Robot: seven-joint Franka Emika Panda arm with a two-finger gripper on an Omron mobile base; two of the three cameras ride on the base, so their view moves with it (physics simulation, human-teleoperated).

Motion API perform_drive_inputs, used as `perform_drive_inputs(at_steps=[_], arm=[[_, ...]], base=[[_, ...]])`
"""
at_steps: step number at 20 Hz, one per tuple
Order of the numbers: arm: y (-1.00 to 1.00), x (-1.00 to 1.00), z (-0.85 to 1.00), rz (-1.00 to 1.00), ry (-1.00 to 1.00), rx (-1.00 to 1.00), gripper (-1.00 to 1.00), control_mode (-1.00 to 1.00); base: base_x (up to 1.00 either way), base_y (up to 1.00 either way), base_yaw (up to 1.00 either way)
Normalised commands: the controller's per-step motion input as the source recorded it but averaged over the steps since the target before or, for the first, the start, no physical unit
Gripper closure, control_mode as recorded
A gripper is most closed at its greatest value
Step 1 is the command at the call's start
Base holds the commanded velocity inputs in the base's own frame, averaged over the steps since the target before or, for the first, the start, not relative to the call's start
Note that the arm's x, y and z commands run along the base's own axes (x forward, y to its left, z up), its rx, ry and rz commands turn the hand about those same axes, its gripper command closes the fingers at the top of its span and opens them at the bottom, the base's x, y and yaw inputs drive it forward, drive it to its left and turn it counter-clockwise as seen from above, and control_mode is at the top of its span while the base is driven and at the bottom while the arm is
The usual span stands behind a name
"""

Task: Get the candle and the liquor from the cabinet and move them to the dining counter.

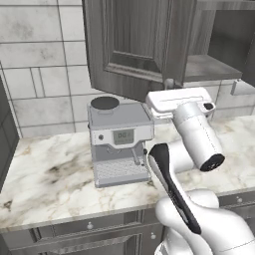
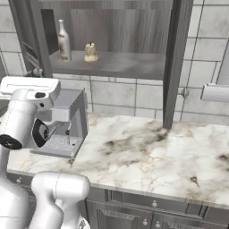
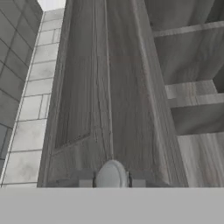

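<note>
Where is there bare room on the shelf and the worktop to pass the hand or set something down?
Shelf of the cabinet: bare from the candle rightward to the open door; the liquor and candle crowd its left end. Worktop: bare right of the coffee machine, which crowds the left.

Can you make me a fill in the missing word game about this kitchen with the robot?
1. The candle and the liquor stand on the shelf inside the ____.
2. The gripper is closed on the door's round ____.
3. On the shelf, the liquor bottle is ____ than the candle.
4. The coffee machine sits on the marble ____.

Missing words: cabinet; knob; taller; counter
</note>
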Motion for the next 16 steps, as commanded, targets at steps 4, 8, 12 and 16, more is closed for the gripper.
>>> perform_drive_inputs(at_steps=[4,8,12,16], arm=[[0.18,-0.82,-0.02,0.0,-0.05,-0.01,-1.0,-1.0],[-0.42,-0.68,0.13,0.0,-0.09,0.05,-1.0,-1.0],[-0.73,-0.76,0.26,0.03,-0.1,0.13,-1.0,-1.0],[-0.73,-0.55,0.23,0.04,-0.02,0.19,-1.0,-1.0]], base=[[0.0,0.0,0.0],[0.0,0.0,0.0],[0.0,0.0,0.0],[0.0,0.0,0.0]])
